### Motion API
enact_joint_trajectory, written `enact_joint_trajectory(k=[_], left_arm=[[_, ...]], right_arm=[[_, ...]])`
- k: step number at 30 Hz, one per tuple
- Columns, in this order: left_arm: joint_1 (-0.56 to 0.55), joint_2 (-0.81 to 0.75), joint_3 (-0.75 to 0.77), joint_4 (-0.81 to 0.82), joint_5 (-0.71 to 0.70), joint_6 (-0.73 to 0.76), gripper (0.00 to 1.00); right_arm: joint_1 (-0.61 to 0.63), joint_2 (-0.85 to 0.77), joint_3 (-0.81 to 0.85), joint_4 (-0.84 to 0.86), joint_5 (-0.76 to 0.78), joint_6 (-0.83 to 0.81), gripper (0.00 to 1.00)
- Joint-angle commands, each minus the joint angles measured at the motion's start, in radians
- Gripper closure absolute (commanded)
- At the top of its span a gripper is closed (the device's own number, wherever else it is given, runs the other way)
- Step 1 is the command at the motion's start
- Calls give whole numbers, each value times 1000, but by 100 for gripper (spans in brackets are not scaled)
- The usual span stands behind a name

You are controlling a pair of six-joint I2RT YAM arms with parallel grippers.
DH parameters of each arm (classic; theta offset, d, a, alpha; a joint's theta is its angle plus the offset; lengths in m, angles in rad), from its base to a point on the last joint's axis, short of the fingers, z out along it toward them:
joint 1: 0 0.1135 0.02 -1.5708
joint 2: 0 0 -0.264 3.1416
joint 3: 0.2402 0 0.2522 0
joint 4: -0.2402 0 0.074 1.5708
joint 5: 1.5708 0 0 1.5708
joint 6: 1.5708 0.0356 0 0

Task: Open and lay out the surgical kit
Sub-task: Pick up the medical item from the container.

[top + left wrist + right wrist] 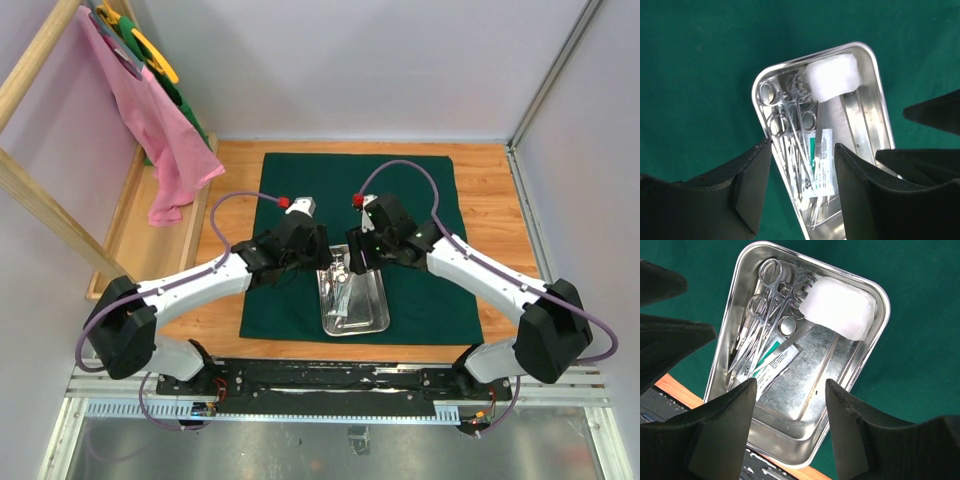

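Held left gripper [802, 165] and right gripper [790, 390] spread apart, empty, above steel tray [368, 300] containing forceps [772, 305], gauze wad [837, 307], packet [772, 362], on green cloth [420, 200]

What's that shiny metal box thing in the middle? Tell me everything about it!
It's a shiny, steel-looking tray, a rectangle with rounded corners and low walls. It lies flat on the dark green cloth, close to the cloth's near edge. Inside, a white gauze wad fills one corner, ring-handled instruments are piled along one long side, and a small white packet lies among them. The rest of its floor is bare.
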Motion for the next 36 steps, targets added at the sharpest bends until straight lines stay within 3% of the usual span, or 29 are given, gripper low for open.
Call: enact_joint_trajectory(k=[1,6,13,21,36], left_arm=[[3,-7,-79,-2,-14,-34,46],[4,39,-152,61,-9,-71,56],[5,175,-139,143,43,-68,61],[5,265,-68,154,61,-41,62],[2,315,-13,171,111,-22,64]], right_arm=[[5,59,23,7,12,12,43],[34,142,33,44,33,32,46],[66,284,105,45,137,34,50],[47,361,160,19,251,40,55],[-26,417,149,41,232,20,56]])
